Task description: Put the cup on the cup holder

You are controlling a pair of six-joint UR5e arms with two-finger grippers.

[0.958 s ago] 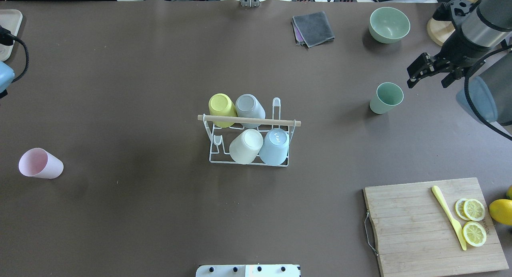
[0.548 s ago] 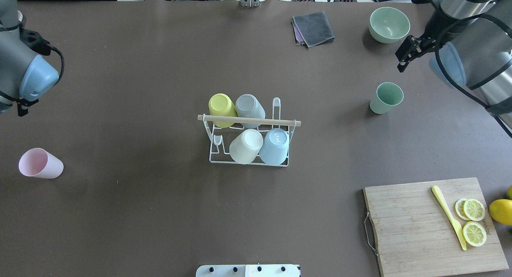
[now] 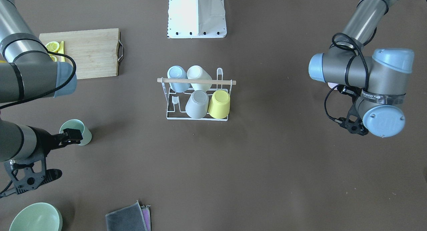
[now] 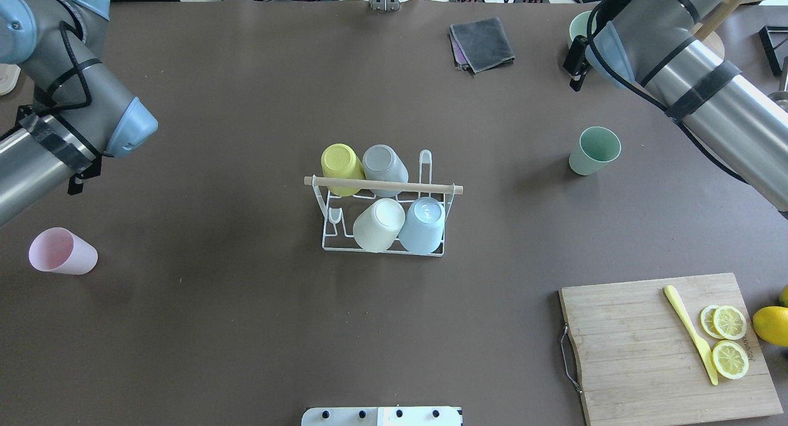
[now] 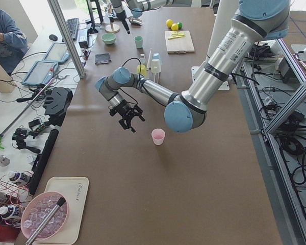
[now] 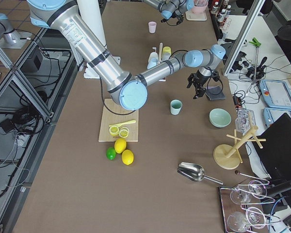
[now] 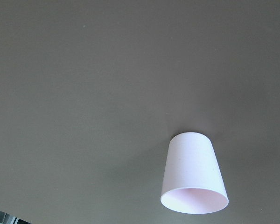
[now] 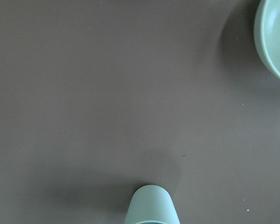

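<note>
The white wire cup holder with a wooden dowel handle stands mid-table and carries a yellow, a grey, a cream and a light blue cup upside down. A pink cup stands upright at the left and also shows in the left wrist view. A green cup stands upright at the right. My right gripper hovers just beyond the green cup, towards the bowl, and looks open and empty. My left gripper hangs above the table beyond the pink cup. The left view shows it open and empty.
A green bowl and a folded grey cloth lie at the far right. A wooden cutting board with lemon slices and a yellow knife sits front right, a lemon beside it. Two prongs of the holder are free.
Both arms have swung in over the table. The right gripper moved up-table from beside the green cup towards the bowl. The left arm came in above the pink cup. No cup moved.
</note>
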